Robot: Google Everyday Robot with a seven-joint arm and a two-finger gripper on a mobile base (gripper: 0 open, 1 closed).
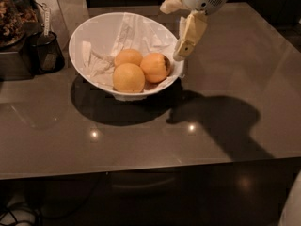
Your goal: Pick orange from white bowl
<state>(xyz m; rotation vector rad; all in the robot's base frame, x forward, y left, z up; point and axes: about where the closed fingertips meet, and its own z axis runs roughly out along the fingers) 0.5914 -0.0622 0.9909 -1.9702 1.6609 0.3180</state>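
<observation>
The white bowl (101,20) stands on the dark table, lined with crumpled white paper. The orange (154,68), deeper reddish-orange with a dark stem spot on its right side, lies at the bowl's right, against two paler yellow-orange fruits (128,77). My gripper (173,31) hangs from the top of the view, just above and right of the bowl's right rim. It is open and empty. One beige finger (189,36) points down, its tip just right of the orange and not touching it.
A small black cup (47,53) and a dark container stand at the left edge, beside the bowl. The glossy dark table (235,88) stretches to the right and front. The arm's shadow falls on the table right of the bowl.
</observation>
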